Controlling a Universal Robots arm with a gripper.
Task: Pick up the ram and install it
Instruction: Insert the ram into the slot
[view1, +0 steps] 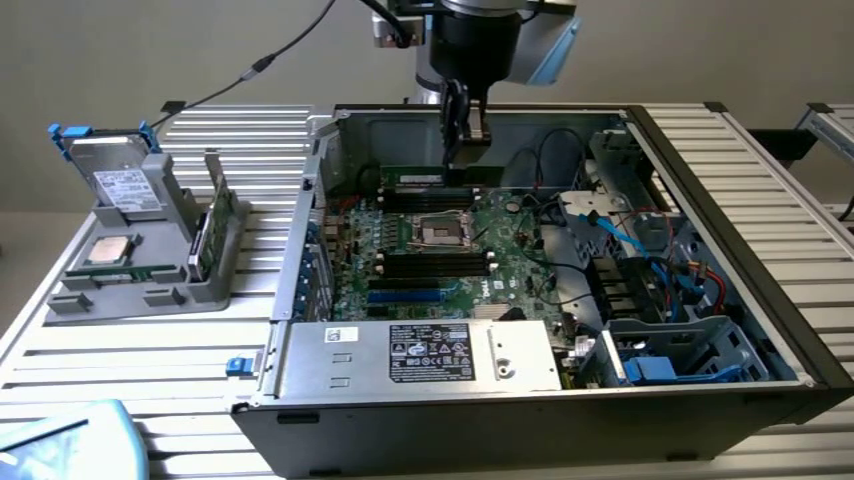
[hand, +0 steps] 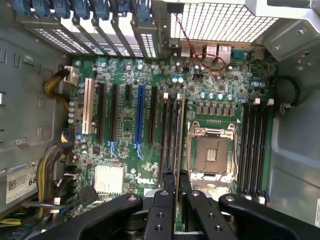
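Wrist view has the gripper clamped on the ram, edge-down over the slots beside the socket; I judge it needs lining along one slot, level, pressed evenly.

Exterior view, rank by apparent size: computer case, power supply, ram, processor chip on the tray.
1. computer case
2. power supply, also nearest the camera
3. ram, gripped by the end effector
4. processor chip: it looks smaller, though the ram sits farther back.
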